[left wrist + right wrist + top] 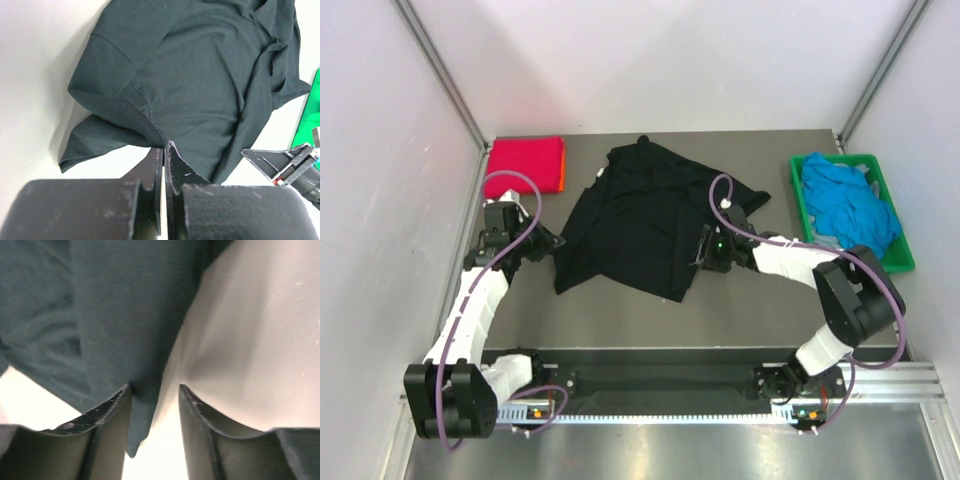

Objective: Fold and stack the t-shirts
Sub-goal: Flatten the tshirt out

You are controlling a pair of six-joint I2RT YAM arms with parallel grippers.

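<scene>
A large black t-shirt (640,215) lies crumpled and partly spread in the middle of the table. My left gripper (552,243) is at its left edge. In the left wrist view the left gripper (165,145) is shut, pinching a raised ridge of the black t-shirt (200,75). My right gripper (705,250) is at the shirt's right lower edge. In the right wrist view the right gripper (155,387) is open, with a hem of the black t-shirt (120,315) hanging between the fingers, against the left one. A folded magenta-red t-shirt (525,160) lies at the back left on an orange one (563,172). Bright blue t-shirts (845,205) fill the crate.
A green plastic crate (902,255) stands at the right edge of the table. White walls with metal posts close in the left, right and back. The right arm's gripper body shows in the left wrist view (285,162).
</scene>
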